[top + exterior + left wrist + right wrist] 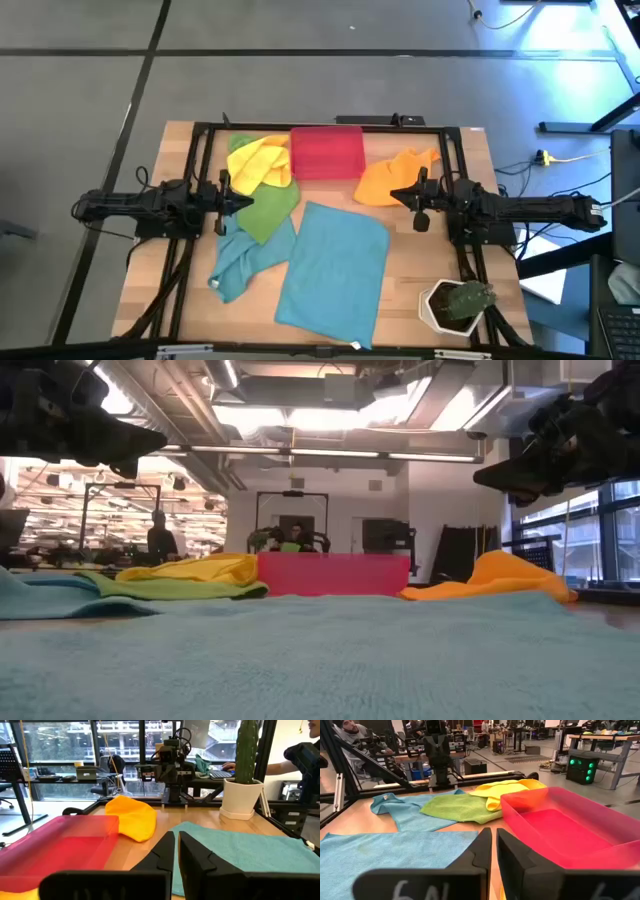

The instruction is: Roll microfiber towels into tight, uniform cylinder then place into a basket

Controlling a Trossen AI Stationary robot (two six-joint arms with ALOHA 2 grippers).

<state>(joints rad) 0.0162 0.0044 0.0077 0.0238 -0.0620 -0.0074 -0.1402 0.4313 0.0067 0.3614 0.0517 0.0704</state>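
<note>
Both pincers, left [245,200] and right [397,192], pinched closed, empty, hovering. Flat teal-blue microfiber towel [333,270] lies mid-counter, below empty red-pink plastic basket [327,152]. Grab one short edge evenly, roll tight, straight.

Both arms are matte black, built of slim tubular links joined by chunkier, boxy joint housings, with thin dark cables looped along them. The left gripper [176,851] ends in two angular black fingers [162,855] with flat, wedge-shaped faces. The right gripper [493,851] matches it, and its dark crossbar carries pale handwritten markings resembling "6N" and "6".
</note>
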